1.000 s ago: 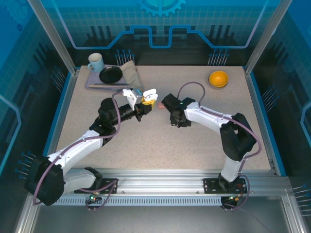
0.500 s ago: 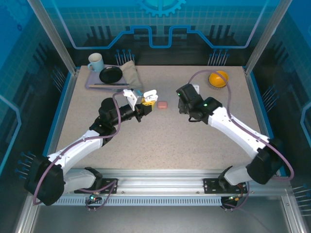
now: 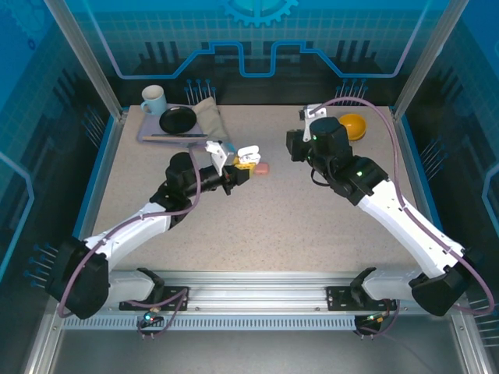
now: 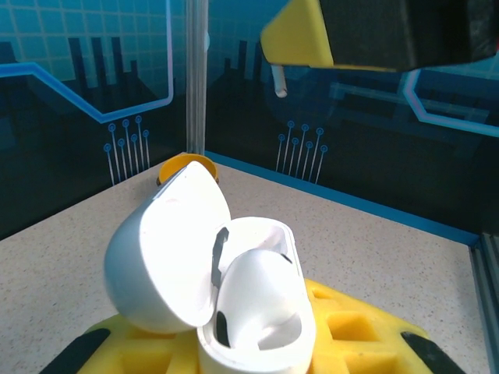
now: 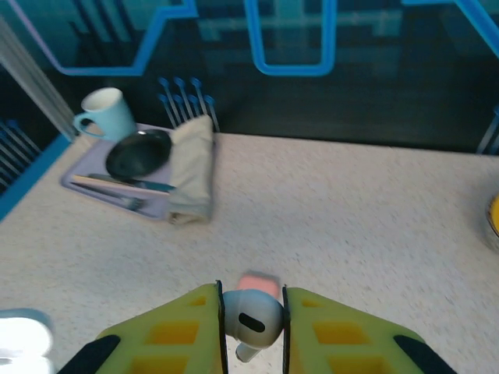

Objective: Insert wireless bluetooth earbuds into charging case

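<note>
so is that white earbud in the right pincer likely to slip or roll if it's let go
Probably slippery: the white earbud looks glossy and rounded, and the right pincer grips it on a small area, so it may twist. Likely light, being tiny beside the pincer. Dropped on the table, it would probably roll.

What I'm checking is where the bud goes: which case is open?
The white case, held in the left gripper with its lid tipped back. The pink case lies on the table, looking shut.
</note>
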`<action>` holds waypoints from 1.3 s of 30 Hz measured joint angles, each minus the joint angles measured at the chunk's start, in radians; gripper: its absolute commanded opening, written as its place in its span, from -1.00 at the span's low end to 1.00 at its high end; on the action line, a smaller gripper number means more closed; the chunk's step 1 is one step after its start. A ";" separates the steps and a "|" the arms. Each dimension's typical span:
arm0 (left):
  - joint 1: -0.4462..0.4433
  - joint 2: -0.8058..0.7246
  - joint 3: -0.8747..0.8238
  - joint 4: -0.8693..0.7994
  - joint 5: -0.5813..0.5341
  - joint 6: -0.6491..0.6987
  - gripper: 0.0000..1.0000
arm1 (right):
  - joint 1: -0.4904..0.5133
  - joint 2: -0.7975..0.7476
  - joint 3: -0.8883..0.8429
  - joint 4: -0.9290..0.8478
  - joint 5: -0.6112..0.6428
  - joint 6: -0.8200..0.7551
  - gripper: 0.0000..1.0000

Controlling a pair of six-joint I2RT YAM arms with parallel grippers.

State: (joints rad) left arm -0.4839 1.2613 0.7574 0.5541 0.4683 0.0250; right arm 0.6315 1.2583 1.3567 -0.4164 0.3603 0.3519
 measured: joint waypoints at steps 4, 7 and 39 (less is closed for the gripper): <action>-0.018 0.034 0.039 0.000 0.002 -0.001 -1.00 | -0.003 -0.003 0.000 0.068 -0.095 -0.051 -0.55; -0.023 0.059 0.072 -0.012 0.008 -0.001 -1.00 | -0.005 -0.004 -0.002 0.112 -0.165 -0.083 -0.55; -0.030 0.099 0.106 0.054 0.047 -0.081 -1.00 | -0.011 -0.059 -0.115 0.208 -0.393 -0.172 -0.57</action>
State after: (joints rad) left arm -0.5137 1.3605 0.8635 0.6079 0.5156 -0.0559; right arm 0.6205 1.1995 1.2415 -0.2085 -0.0326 0.1802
